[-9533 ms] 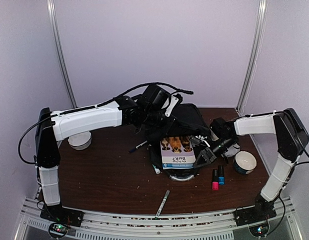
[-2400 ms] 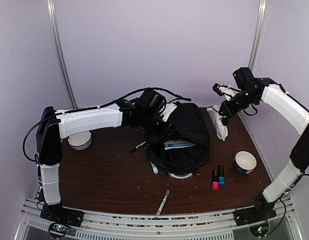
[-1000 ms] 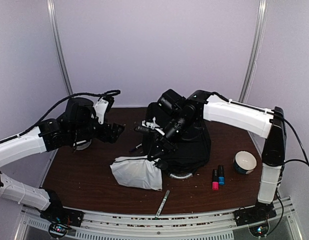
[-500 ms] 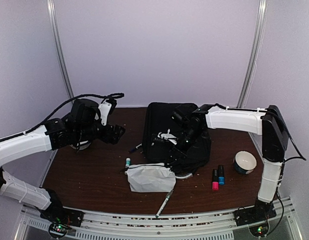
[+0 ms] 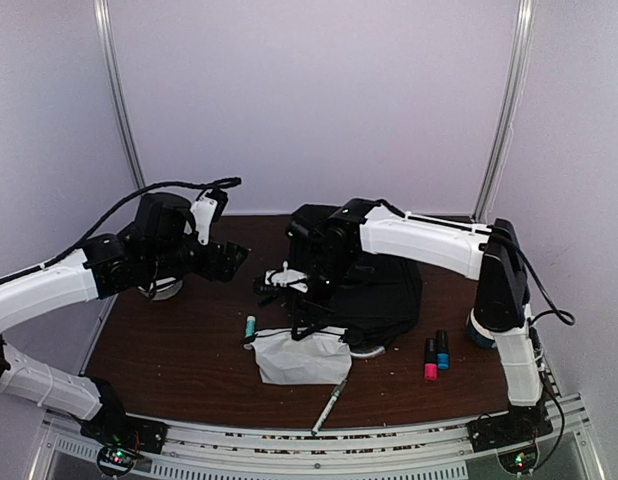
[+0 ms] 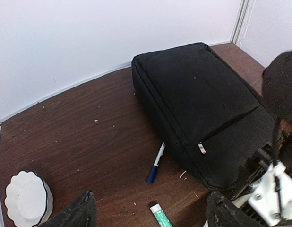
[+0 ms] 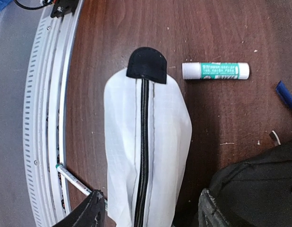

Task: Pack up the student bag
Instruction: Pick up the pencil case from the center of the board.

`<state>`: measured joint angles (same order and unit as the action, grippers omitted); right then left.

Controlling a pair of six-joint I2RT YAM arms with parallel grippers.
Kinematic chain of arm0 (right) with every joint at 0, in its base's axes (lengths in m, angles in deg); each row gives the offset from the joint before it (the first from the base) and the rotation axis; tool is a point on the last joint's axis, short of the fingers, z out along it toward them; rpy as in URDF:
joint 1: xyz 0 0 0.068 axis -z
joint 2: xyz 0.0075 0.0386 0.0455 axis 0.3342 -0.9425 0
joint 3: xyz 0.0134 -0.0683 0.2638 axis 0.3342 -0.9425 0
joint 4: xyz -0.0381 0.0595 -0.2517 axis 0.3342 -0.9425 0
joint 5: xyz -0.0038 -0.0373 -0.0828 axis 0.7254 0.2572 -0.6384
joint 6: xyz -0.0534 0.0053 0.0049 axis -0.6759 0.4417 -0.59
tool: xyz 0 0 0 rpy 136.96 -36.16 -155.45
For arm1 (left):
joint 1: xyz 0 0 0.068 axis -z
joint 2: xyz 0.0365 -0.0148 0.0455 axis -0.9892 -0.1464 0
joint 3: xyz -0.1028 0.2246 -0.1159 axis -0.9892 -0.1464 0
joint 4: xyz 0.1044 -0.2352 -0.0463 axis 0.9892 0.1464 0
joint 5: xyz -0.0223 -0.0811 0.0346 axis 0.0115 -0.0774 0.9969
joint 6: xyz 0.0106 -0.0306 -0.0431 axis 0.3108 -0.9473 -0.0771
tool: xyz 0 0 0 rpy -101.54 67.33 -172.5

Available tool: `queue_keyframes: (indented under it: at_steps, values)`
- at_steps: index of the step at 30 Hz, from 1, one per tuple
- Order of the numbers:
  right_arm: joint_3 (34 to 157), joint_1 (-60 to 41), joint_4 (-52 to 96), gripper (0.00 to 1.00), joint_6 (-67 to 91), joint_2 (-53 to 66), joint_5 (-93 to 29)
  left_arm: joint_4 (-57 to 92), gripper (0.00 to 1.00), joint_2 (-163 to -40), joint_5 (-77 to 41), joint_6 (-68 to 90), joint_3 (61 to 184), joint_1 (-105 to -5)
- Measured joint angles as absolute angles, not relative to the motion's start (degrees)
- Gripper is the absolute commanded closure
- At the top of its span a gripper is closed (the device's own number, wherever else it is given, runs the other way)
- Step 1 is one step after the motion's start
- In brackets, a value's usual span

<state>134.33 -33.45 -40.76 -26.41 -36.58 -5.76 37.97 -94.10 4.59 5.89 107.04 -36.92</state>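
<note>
The student bag (image 5: 384,290), a large black backpack, lies flat at the middle of the table; the left wrist view shows its closed zippered side (image 6: 202,101). A white pouch (image 5: 299,357) with a black zipper lies on the table in front of it. My right gripper (image 5: 307,322) hovers over this pouch (image 7: 146,142), open, its fingers (image 7: 87,210) apart on either side of it with nothing gripped. My left gripper (image 5: 232,262) hangs open and empty left of the bag, above bare wood (image 6: 150,198).
A glue stick (image 5: 249,326) and a blue pen (image 6: 155,163) lie left of the bag. A marker (image 5: 326,405) lies near the front rail. Pink (image 5: 430,358) and blue (image 5: 442,350) markers stand at the right, by a white bowl (image 5: 486,330). Another white bowl (image 6: 23,201) sits far left.
My right gripper has opened and let go of the white pouch, which now rests on the table in front of the bag. The right arm swung left. The left arm barely moved.
</note>
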Motion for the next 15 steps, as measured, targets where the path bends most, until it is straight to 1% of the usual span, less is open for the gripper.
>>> queue_keyframes:
  at_steps: [6, 8, 9, 12, 15]
  values:
    - [138.2, -35.4, -46.4, 0.33, -26.5, -42.8, -9.6, 37.9, 0.18, -90.3, 5.7, 4.6, 107.0, -36.9]
    - [138.2, -35.9, -48.0, 0.35, -26.6, -43.3, -10.3, 37.9, 0.18, -89.4, 6.1, 4.4, 107.0, -36.9]
    - [138.2, -36.1, -48.7, 0.38, -26.6, -43.5, -10.5, 37.9, 0.18, -89.3, 6.3, 4.4, 107.0, -36.9]
    - [138.2, -36.7, -49.3, 0.52, -26.8, -43.7, -10.9, 38.0, 0.18, -89.7, 6.6, 4.4, 107.0, -37.0]
    - [138.2, -36.9, -49.1, 0.71, -26.3, -44.1, -11.1, 38.0, 0.19, -90.3, 6.6, 4.4, 107.0, -37.0]
